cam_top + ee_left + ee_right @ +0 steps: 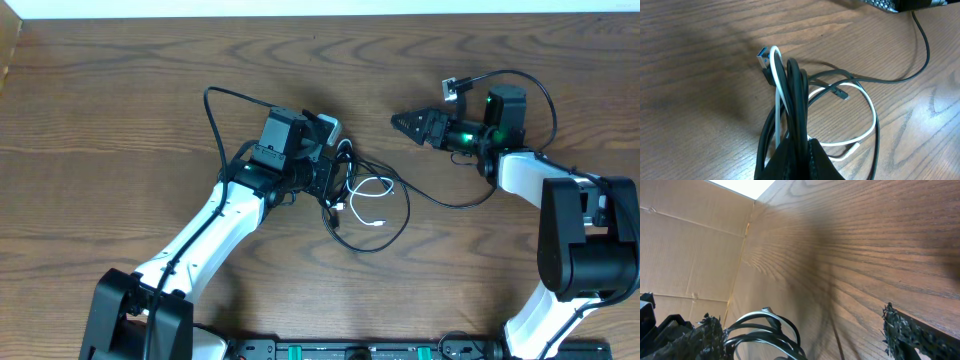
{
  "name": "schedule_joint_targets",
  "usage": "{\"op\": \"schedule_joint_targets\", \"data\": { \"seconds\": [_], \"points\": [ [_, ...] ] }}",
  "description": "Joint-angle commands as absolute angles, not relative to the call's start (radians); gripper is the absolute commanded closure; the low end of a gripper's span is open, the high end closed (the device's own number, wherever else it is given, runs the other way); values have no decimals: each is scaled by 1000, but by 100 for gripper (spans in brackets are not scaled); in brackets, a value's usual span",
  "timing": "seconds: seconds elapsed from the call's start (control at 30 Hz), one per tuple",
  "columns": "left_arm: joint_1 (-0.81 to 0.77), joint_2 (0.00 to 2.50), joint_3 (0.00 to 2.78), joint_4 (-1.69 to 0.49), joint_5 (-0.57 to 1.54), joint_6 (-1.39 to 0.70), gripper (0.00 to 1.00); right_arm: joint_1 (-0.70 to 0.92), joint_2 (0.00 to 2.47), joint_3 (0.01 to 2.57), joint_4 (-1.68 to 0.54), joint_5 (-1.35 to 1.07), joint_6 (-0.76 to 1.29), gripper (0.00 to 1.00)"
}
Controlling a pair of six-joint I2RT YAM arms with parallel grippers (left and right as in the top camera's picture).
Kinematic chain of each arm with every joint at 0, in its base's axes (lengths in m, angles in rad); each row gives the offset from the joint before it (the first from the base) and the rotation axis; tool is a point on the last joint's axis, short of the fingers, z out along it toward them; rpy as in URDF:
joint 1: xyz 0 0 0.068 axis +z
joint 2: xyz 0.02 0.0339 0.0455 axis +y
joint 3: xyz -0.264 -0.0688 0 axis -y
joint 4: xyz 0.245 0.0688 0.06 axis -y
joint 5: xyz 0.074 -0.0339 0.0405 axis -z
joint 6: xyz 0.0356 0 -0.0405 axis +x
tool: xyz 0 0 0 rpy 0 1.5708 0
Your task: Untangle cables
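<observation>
Overhead, the left arm reached from the near-left corner of the desk [120, 120] toward its middle. The left end effector [328, 168] was pressed shut on the cables [372, 215], which lay around the desk's centre. The left wrist view explained the grip: the fingers [790, 162] pinched several black strands together with the white cable [777, 107], taking the whole bundle at once rather than singling out one cord. A blue-tipped plug [765, 59] poked out past the pinch, while the remaining white and black loops fanned out on the wood to the right. That hold probably served as an anchor, fixing the knot so the other arm could work a strand free. One black strand [440, 203] ran rightward toward the right arm; its end could not be made out. Further right, nearer the far edge, the right end effector [412, 126] hung apart from the tangle, pointed at it. The right wrist view showed its fingers [702, 337] spread wide with nothing between them and the loops ahead, so it seemed poised to come in for a loose strand.
</observation>
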State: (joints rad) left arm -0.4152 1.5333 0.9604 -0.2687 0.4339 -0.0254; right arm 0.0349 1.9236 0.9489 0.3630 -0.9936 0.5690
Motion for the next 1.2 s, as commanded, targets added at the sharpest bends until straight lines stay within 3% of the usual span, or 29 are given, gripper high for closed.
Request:
{"op": "schedule_joint_targets", "data": {
  "seconds": [0.0,1.17],
  "points": [
    [-417,1515,966,-272,425,-23,92,34,1920,953,362,-994,552,1],
    [-416,1513,1011,-271,425,-110,92,33,1920,953,362,-994,552,1]
  ]
}}
